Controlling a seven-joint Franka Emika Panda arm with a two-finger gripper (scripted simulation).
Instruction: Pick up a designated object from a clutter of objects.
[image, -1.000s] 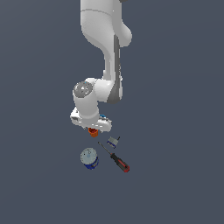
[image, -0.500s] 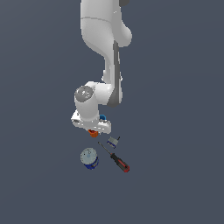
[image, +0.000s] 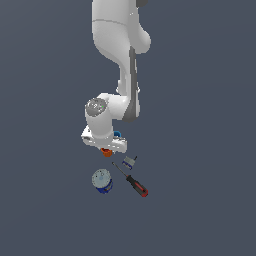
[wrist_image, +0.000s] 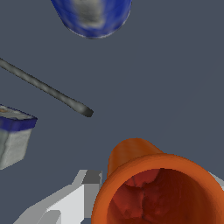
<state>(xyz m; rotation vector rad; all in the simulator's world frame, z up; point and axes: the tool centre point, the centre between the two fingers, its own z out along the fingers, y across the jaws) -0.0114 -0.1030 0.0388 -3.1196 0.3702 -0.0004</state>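
Note:
The designated object is a small orange cup (wrist_image: 157, 192) with a hollow top. It fills the near part of the wrist view and shows as an orange spot (image: 106, 152) under the hand in the exterior view. My gripper (image: 106, 149) is down over it. One white finger (wrist_image: 74, 199) lies against the cup's side and a pale sliver of the other finger (wrist_image: 217, 178) shows at the opposite side. The cup rests low, level with the rest of the clutter.
A blue cup (image: 117, 134) peeks out behind the hand. Close by lie a grey padlock (image: 130, 161) (wrist_image: 13, 138), a screwdriver (image: 132, 182) whose shaft (wrist_image: 43, 87) points toward the orange cup, and a blue-and-silver can (image: 102, 180) (wrist_image: 92, 15).
The hand sank slightly toward the orange cup a second ago and has hardly moved in the last half second. The other objects stayed put.

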